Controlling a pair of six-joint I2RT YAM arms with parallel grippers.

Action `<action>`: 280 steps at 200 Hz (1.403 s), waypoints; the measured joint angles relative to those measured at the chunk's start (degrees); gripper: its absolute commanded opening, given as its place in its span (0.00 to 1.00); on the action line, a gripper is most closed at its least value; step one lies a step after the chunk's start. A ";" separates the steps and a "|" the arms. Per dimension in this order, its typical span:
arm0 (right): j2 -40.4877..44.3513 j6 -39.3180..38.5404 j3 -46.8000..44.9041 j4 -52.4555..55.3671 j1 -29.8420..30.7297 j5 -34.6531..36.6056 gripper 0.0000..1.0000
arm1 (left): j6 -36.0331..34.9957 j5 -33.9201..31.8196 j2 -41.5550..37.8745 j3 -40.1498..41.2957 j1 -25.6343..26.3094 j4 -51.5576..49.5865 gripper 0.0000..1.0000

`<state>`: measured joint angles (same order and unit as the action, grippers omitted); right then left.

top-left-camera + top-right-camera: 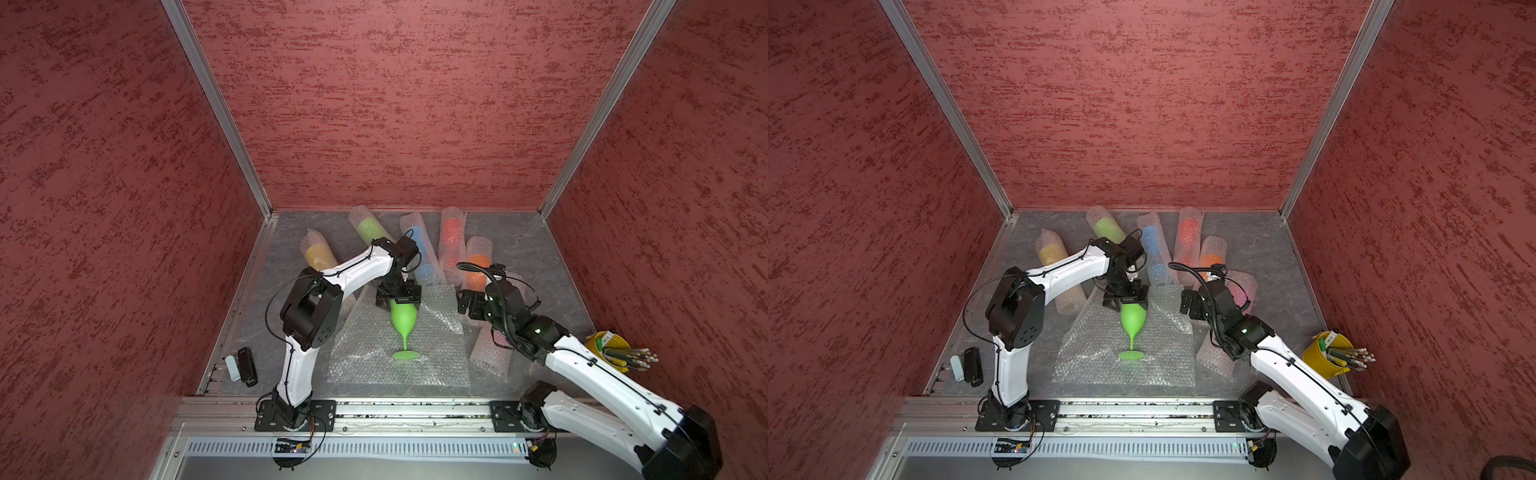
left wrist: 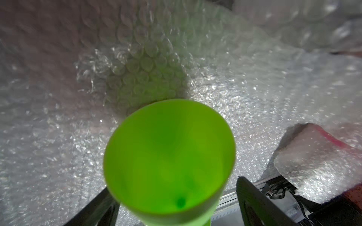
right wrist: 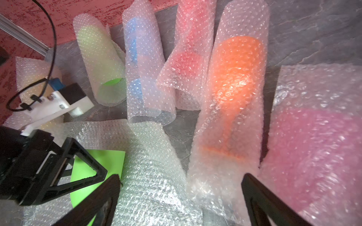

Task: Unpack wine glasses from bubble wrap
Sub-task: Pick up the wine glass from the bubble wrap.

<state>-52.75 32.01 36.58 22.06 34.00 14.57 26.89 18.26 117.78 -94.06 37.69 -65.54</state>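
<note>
On the grey counter (image 1: 540, 266), in a top view, we saw a green plastic goblet (image 1: 402, 322) lying on a flat bubble-wrap sheet (image 1: 436, 361). Left wrist: left end effector (image 2: 171, 187) spread wide around its bowl. Right wrist: right end effector (image 3: 180, 176) gaped, gripping nothing.

The green goblet (image 1: 402, 318) is smooth, matt, opaque plastic. The bubble wrap sheet (image 1: 374, 357) under it is clear film, dimpled and glinting. The table top (image 1: 519, 249) looks like matt grey veined stone. The walls (image 1: 374, 104) are rough red, and the front rail (image 1: 415, 409) is brushed metal.
</note>
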 measured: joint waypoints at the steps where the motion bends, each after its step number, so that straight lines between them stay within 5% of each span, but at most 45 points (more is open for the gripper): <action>1: 0.02 -0.04 0.00 -0.02 0.00 0.04 0.99 | -0.02 0.04 0.20 -0.07 -0.02 -0.04 0.91; 104: 0.98 -0.98 -0.02 -1.27 -0.09 0.68 0.95 | -1.62 4.02 3.82 -1.51 -1.42 -1.22 0.74; 162: 4.04 -0.48 0.00 -1.25 -0.09 0.61 0.94 | -1.73 4.09 2.49 -0.42 -2.05 -1.07 0.74; 238: 4.74 -1.27 5.46 0.52 -0.11 -1.53 0.93 | 1.07 -2.12 -20.15 5.92 -0.90 -0.13 0.73; 280: 4.74 -3.10 6.95 -0.15 -0.11 -3.23 0.93 | 0.98 -12.81 -29.09 8.72 -0.17 5.05 0.71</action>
<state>-48.01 28.91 43.53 21.91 33.89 11.33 27.88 5.45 88.68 -85.34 37.52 -60.49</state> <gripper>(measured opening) 0.928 0.729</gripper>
